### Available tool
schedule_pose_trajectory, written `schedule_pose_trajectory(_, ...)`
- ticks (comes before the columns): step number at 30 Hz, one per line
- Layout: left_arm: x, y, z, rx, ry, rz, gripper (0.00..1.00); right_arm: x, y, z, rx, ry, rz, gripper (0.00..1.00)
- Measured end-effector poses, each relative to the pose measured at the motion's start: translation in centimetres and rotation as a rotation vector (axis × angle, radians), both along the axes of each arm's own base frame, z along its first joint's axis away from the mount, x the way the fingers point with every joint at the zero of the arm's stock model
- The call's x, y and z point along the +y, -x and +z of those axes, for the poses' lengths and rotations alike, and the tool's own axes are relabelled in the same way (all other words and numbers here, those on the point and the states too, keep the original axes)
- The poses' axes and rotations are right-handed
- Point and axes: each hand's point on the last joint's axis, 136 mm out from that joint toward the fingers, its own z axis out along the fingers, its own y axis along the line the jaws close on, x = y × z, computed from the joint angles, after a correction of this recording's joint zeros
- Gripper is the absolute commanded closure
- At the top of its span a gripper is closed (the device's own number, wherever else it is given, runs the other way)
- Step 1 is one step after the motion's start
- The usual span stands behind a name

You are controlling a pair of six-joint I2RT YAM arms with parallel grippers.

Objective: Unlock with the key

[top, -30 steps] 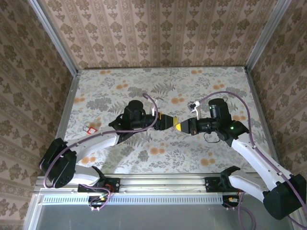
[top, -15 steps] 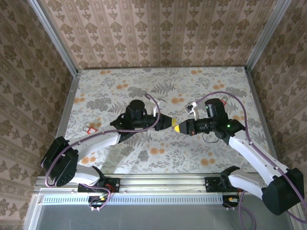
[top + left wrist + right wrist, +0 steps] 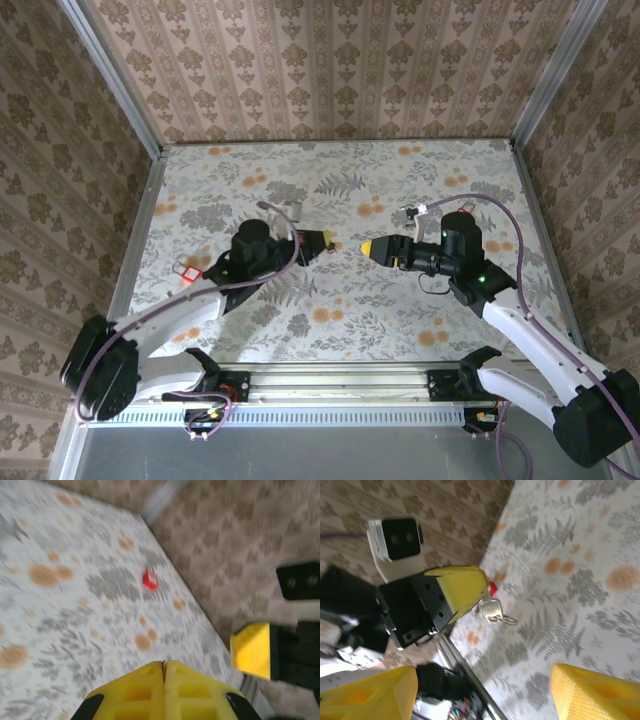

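Note:
My left gripper is shut on a small silver key that has a wire ring on it. In the right wrist view the key sticks out below the left arm's yellow fingers. In the left wrist view my left gripper shows its pads pressed together, with the key's thin edge between the tips. My right gripper faces it from the right, a short gap away. In its own view my right gripper stands open and holds nothing. A small red lock lies on the table at the left.
The floral table is walled on three sides with patterned paper, and a metal rail runs along its near edge. In the left wrist view a small red object lies near the wall. Both arms hover over mid-table.
The left gripper has shut on the key and drawn back to the left with it. The right gripper has let go and opened.

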Motion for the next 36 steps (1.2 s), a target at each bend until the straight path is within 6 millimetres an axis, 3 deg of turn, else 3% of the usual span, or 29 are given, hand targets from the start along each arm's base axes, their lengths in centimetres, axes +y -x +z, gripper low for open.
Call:
schedule_pose_trajectory(4,0.4,-1.3,2.6,-0.063,0.1,0.076,1.0,1.9,-0.8,0.6,-0.013,-0.066,0.006,0.33)
schedule_pose_trajectory(12,-0.1,-1.6,3.5,-0.062,0.21,0.095,1.0,5.3,-0.5,1.1,-0.061,-0.114,0.064,0.42)
schedule_pose_trajectory(19,-0.3,-0.9,4.8,-0.068,0.289,0.076,1.0,6.1,-2.0,0.2,-0.053,-0.129,0.05,0.49)
schedule_pose_trajectory(27,-0.5,-0.8,4.0,-0.043,0.326,0.069,1.0,6.5,-2.4,1.4,-0.091,-0.181,0.049,0.57)
schedule_pose_trajectory(36,-0.6,-0.5,4.6,-0.054,0.35,0.059,1.0,6.8,-2.9,0.8,-0.073,-0.185,0.047,0.66)
